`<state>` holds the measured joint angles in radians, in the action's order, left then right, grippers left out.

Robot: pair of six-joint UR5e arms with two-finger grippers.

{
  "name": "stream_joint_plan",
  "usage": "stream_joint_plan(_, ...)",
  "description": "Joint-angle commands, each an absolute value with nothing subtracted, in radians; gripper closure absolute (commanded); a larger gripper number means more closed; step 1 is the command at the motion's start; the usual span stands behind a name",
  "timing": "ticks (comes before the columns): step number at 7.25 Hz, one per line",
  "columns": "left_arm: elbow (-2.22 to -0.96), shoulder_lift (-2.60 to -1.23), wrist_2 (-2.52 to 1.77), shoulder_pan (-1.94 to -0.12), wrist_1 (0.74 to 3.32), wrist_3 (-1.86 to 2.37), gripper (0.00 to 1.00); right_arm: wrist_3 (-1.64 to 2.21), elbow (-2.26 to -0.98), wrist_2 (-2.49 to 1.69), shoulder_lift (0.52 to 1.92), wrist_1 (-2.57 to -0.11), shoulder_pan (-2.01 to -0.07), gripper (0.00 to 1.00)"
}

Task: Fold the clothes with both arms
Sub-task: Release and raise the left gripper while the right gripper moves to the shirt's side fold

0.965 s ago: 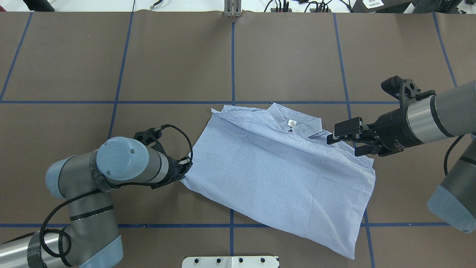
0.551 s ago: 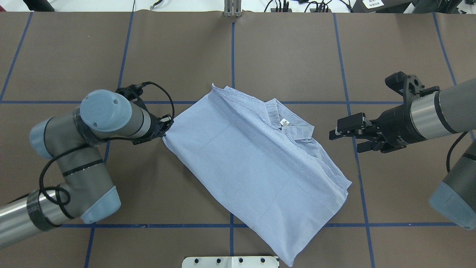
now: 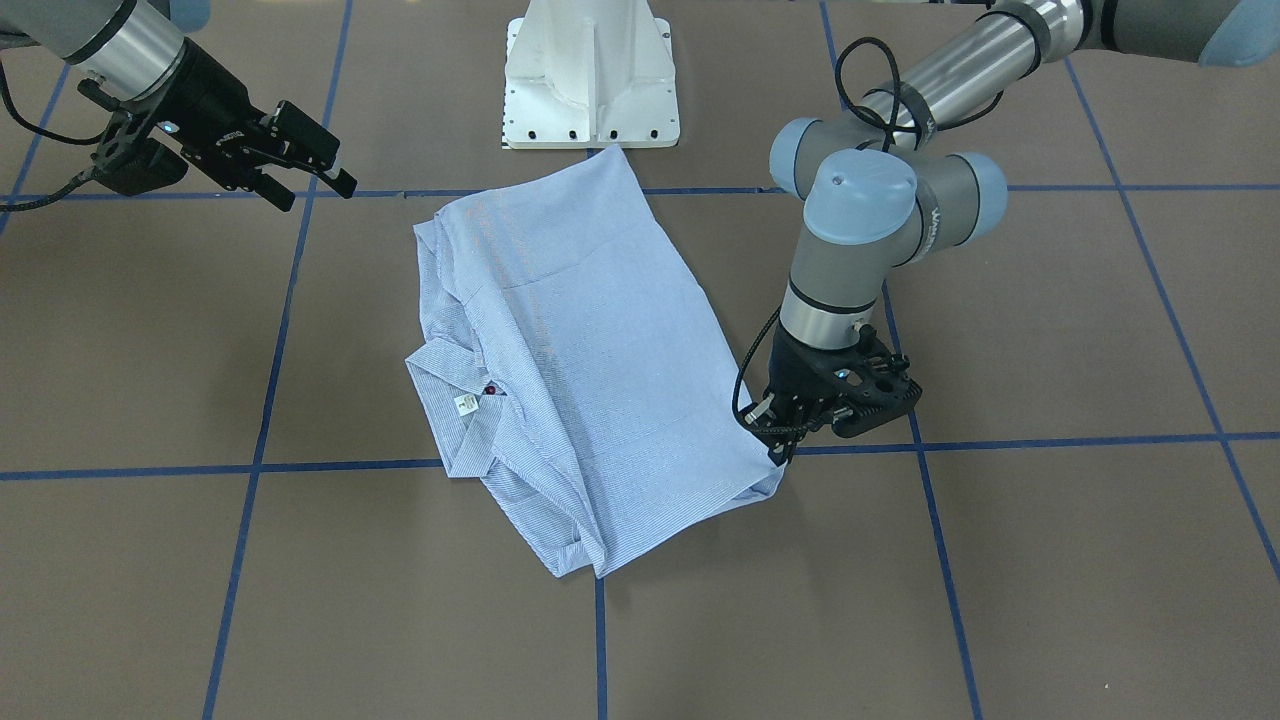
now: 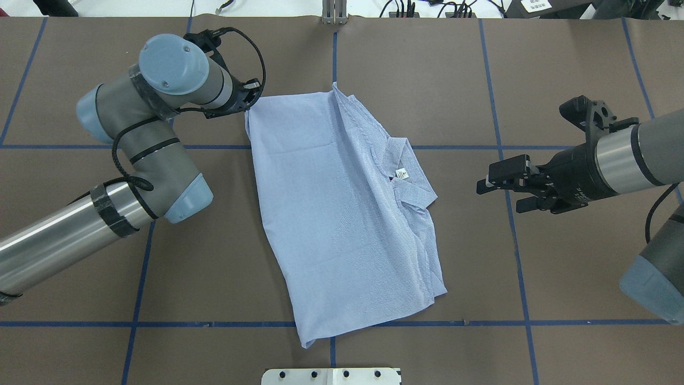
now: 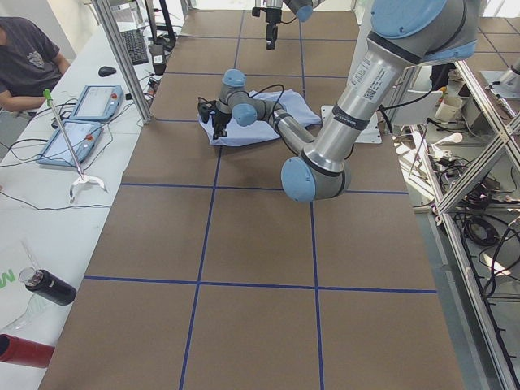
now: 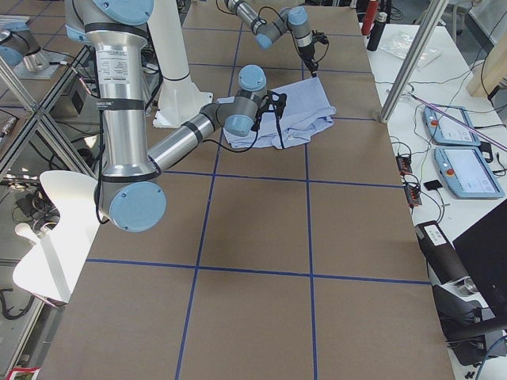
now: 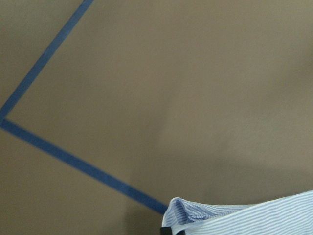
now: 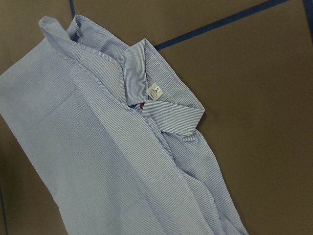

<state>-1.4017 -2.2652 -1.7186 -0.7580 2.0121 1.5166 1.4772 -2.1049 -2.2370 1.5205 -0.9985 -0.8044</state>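
The light blue, finely white-striped shirt point(image 4: 342, 214) lies mid-table on the brown table cover point(image 4: 427, 80), folded into a long panel. It runs from the far side of the blue tape grid point(image 4: 561, 323) toward the white pedestal base point(image 3: 592, 70); in the front-facing view its near end just reaches the base. The collar point(image 8: 164, 110) sits on the shirt's side toward the robot's right, spread open with crumpled folds of cloth below it. Inside the collar is a small white label point(image 8: 154, 91) bearing a dark mark and a line of finer print, both too small to read. A dark red button point(image 8: 142, 105) shows just beneath the label. The left gripper point(image 4: 249, 105) points down at the shirt's far left corner, its fingers closed together on that corner. The left wrist view shows the striped hem bunched at the bottom edge above the bare cover. The right gripper point(image 4: 500, 195) hangs clear of the cloth, well apart from the collar, over a blue line. Its two fingers are spread with nothing between them, and they point toward the shirt. Dark lettering runs along the left arm point(image 3: 860, 230) near its elbow, but it cannot be read. In the left side view a person point(image 5: 28, 57) sits at a white bench beside two blue-framed tablets point(image 5: 85, 118).
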Motion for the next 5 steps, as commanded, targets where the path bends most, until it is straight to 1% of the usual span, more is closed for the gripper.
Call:
stream_joint_plan(1,-1.141,-2.369,-1.614,-0.769,2.311,1.508,1.00,1.477,-2.102,-2.237,1.522,-0.999,-0.818,0.00)
stream_joint_plan(2,-1.103,-2.382,-1.586,-0.770,2.374,1.508,1.00,1.477,-2.095,-2.237,1.522,-0.999,-0.822,0.00)
stream_joint_plan(4,-1.097,-2.382,-1.562,-0.772,2.379,1.508,1.00,1.477,-2.086,-2.234,1.517,-0.999,-0.824,0.00)
stream_joint_plan(5,-1.092,-2.381,-1.560,-0.776,2.379,1.500,0.01,1.476,-2.085,-2.202,1.510,-0.999,-0.822,0.00)
